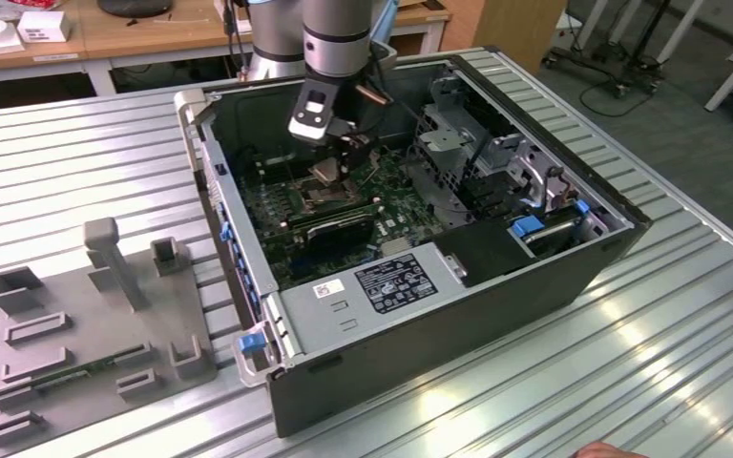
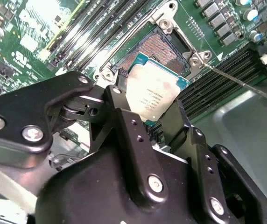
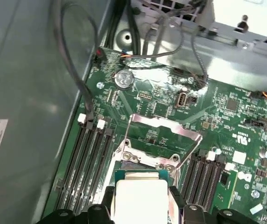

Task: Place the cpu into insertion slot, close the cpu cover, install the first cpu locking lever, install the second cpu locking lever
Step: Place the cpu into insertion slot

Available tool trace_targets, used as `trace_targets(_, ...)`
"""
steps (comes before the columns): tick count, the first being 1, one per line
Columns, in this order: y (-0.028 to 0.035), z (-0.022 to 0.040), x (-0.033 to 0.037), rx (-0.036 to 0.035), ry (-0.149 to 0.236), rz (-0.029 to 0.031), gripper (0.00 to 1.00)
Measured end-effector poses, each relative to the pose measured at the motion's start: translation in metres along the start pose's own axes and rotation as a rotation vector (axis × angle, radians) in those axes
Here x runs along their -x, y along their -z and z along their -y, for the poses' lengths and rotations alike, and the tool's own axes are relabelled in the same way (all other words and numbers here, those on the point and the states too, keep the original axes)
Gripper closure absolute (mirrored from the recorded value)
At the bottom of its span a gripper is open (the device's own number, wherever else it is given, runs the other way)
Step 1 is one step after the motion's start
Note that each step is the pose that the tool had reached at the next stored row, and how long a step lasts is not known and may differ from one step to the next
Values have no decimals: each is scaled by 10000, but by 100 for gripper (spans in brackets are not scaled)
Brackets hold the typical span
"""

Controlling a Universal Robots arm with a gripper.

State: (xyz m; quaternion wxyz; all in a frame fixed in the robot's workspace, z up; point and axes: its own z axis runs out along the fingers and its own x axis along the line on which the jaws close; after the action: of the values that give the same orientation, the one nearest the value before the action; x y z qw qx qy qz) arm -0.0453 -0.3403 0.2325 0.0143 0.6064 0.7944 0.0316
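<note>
**Ana:** Where is the cpu (image 2: pixel 154 93)?

**Ben:** It sits between the two black fingers (image 2: pixel 124 123) of the gripper (image 2: pixel 147 106). They squeeze it from both sides. Its silver top faces up.

**Ana:** Can all of it be seen?

**Ben:** No. In the second wrist view the fingers cover its near end. In the first wrist view the cpu (image 3: pixel 140 198) is cut off by the picture's edge.

**Ana:** Is it in the insertion slot (image 2: pixel 164 49)?

**Ben:** Not yet. It hangs over one side of the slot and hides that part. The rest of the slot shows a brown, dotted middle. Whether the chip touches the slot cannot be told.

**Ana:** And the cpu cover (image 3: pixel 164 128)?

**Ben:** It stands open, tipped up behind the slot. A thin metal lever (image 2: pixel 238 81) sticks out to the side.

**Ana:** What lies around that?

**Ben:** A green board (image 3: pixel 227 116), with long black memory slots (image 3: pixel 89 158) on both sides. In the exterior view the arm (image 1: pixel 335 38) reaches down into an open computer case (image 1: pixel 469 286) on a ribbed metal table (image 1: pixel 87 153). The chip looks tiny there and is hard to make out. A grey holder (image 1: pixel 99 305) lies beside the case, at the exterior view's left.
</note>
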Motion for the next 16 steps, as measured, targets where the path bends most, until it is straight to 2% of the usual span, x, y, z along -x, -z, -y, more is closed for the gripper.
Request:
trace_targets(6,-3,0,0,10,-685,46,46)
trace_targets(12,-3,1,0,11,-731,50,46)
trace_targets(16,-3,2,0,-22,-733,43,46)
